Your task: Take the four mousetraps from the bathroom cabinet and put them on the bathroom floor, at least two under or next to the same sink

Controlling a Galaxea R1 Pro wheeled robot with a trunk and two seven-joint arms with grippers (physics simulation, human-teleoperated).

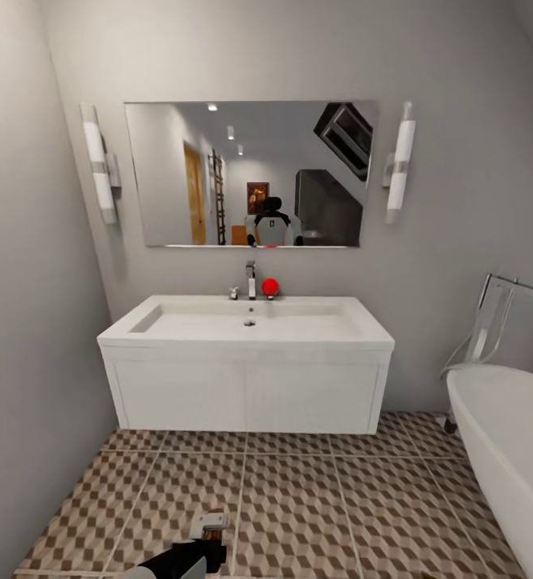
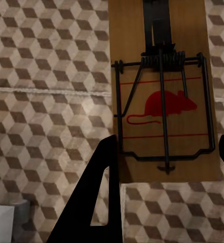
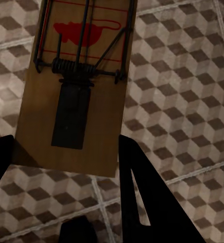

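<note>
Your left end effector (image 2: 165, 195) and right end effector (image 3: 66, 167) each clamp a flat tan wooden mousetrap (image 2: 162, 96) (image 3: 79, 76) with a red mouse mark above the cube-patterned tiled bathroom floor (image 1: 314, 507), before the white wall-hung rectangular sink (image 1: 246, 362).

We see the cube-patterned bathroom floor (image 1: 314, 498) stretching before us; the white bathtub (image 1: 511, 450) stands on it at the right.

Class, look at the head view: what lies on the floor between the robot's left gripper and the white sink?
Bare cube-patterned brown and beige floor tiles lie between the left gripper and the wide white wall-hung sink in the head view.
</note>
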